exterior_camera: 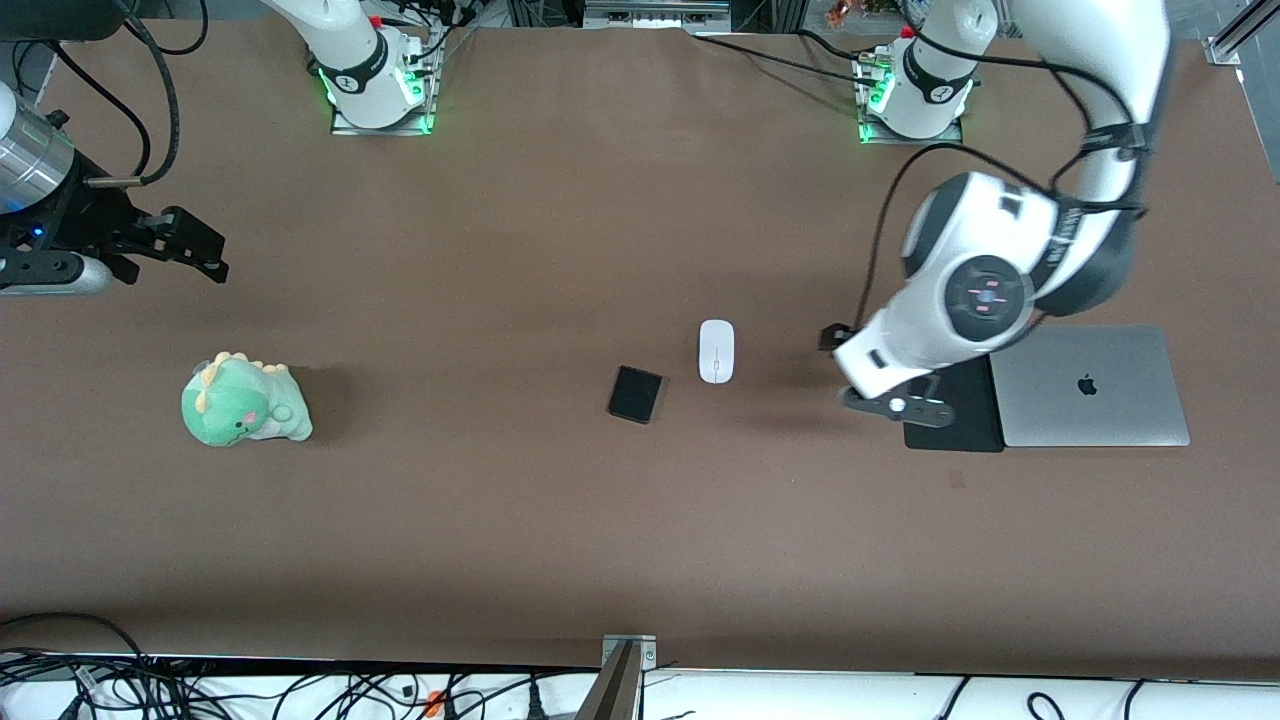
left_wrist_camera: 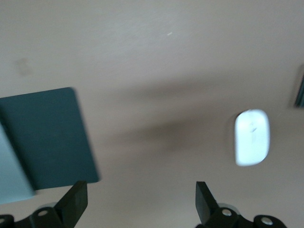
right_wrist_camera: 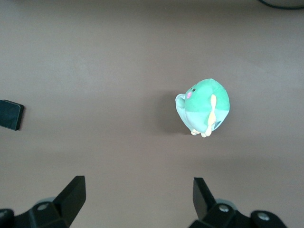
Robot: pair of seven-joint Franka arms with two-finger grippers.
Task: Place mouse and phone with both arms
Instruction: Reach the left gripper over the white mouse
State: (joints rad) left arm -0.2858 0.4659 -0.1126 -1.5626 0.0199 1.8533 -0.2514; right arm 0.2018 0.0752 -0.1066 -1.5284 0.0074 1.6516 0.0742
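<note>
Mouse (exterior_camera: 716, 351) long axis toward robot bases; phone (exterior_camera: 636, 394) slightly askew; left claw (left_wrist_camera: 140, 202), right claw (right_wrist_camera: 137, 199) spread.

No words or numbers could be read; the one sign was an apple logo on the lid of the grey laptop (exterior_camera: 1090, 385), near the table's edge at the left arm's end; marks on the arm bases seemed too small to make out.
</note>
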